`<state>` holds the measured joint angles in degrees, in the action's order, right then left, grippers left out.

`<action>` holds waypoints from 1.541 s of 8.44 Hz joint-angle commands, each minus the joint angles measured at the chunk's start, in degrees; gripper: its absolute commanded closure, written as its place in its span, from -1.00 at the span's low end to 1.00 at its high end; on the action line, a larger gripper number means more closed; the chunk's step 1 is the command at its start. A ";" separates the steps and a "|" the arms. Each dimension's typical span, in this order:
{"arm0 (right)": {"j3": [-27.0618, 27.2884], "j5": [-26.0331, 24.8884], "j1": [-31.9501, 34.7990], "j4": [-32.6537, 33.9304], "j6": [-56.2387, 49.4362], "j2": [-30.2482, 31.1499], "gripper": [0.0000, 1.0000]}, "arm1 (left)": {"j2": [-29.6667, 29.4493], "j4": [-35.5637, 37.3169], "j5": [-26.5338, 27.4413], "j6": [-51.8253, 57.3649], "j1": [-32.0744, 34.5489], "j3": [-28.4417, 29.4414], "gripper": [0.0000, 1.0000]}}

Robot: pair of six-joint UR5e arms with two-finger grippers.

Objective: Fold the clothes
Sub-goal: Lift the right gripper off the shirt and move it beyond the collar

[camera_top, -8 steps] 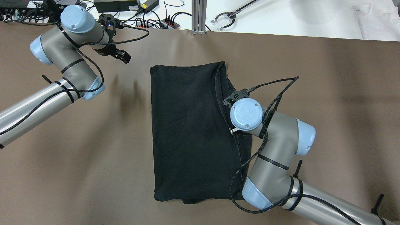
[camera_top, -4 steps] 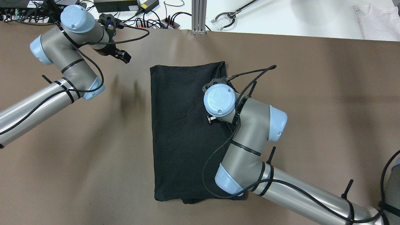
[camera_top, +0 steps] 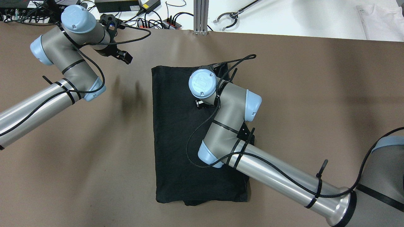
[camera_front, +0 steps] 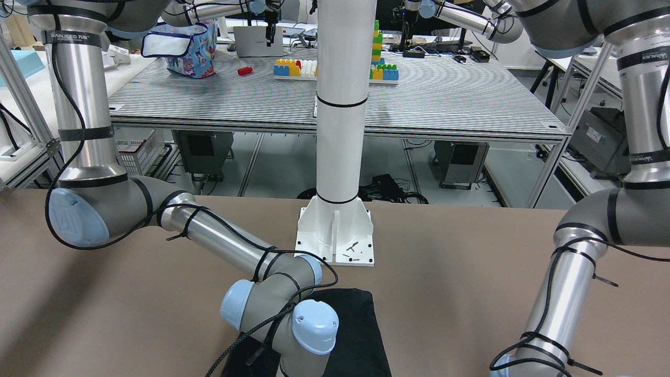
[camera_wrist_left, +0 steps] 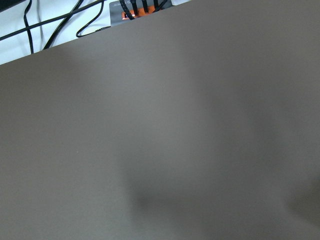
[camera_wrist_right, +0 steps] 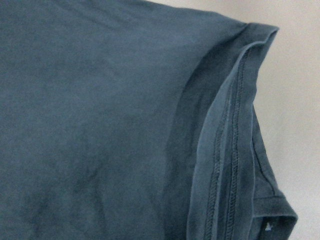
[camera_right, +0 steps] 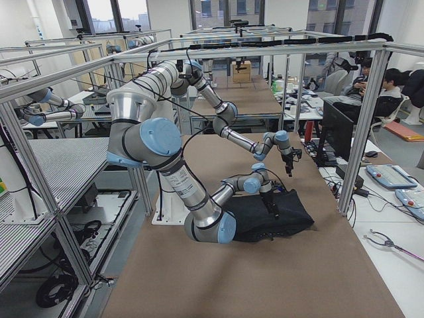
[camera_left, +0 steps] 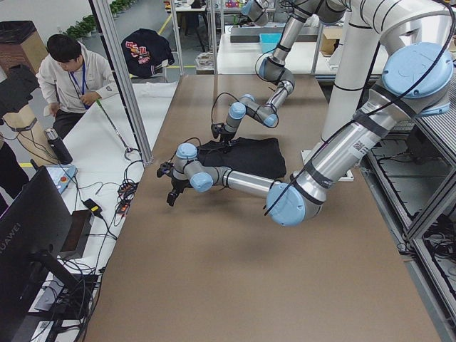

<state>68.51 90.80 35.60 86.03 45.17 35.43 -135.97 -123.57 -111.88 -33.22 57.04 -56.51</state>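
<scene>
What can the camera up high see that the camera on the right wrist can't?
Only the overhead view shows both arms. The left arm is off to the side over bare table, and the right arm reaches over the black garment. It also shows the garment's whole rectangular outline. Only the right wrist view shows the stitched hem up close, with layered edges at one corner. Both show the dark folded garment lying on the table.

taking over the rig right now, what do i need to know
Left gripper: over bare table, off the far left corner of the shirt; open or shut unclear.
Right gripper: over the shirt's far half, mostly hidden under its wrist; state unclear.
Shirt: black, mid-table, lying as a long rectangle.
Done: looks folded lengthwise.
Left: probably the crosswise fold.
</scene>
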 commanded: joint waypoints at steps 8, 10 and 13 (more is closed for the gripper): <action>-2.06 0.08 6.22 -0.42 -9.11 5.15 -0.88 | 0.09 0.00 -0.01 0.00 0.00 0.00 -1.00; -1.28 0.17 10.70 -0.51 -14.21 7.97 -0.88 | 0.18 0.00 -0.01 0.00 0.09 0.00 -1.00; 7.30 8.93 12.13 -0.69 -9.00 9.38 -0.88 | 1.92 -0.09 -0.18 -9.44 -1.65 -5.25 -1.00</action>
<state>70.04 94.33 46.79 85.54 32.12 43.46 -135.46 -123.55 -112.07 -35.58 56.99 -58.33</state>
